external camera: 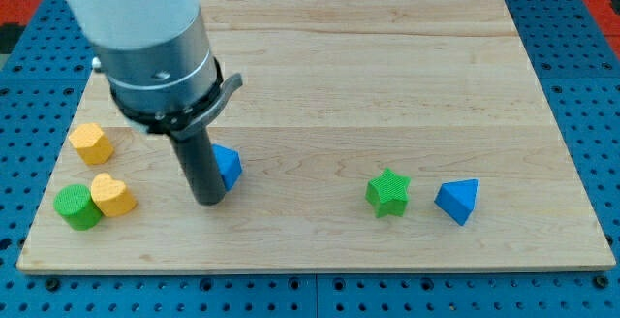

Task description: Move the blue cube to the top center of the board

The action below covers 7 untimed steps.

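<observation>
The blue cube (229, 166) lies on the wooden board (387, 76) left of centre, partly hidden by my rod. My tip (209, 201) rests on the board just to the view's left of the cube and slightly below it, touching or nearly touching its left side. The arm's grey body covers the board's upper left.
A yellow block (91, 143) lies near the left edge. A green cylinder (76, 206) and a yellow heart-shaped block (113, 196) sit together at the lower left. A green star (388, 193) and a blue triangular block (457, 202) lie at the lower right.
</observation>
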Each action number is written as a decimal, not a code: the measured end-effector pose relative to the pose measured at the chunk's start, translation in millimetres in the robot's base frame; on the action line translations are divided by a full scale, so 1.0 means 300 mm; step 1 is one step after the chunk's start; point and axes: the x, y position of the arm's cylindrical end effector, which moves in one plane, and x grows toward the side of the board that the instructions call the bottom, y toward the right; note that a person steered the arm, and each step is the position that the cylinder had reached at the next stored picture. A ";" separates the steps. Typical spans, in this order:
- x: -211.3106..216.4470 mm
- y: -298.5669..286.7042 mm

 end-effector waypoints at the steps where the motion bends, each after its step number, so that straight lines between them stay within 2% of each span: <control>1: -0.102 -0.013; 3: -0.236 0.057; 5: -0.452 0.081; 7: -0.599 0.274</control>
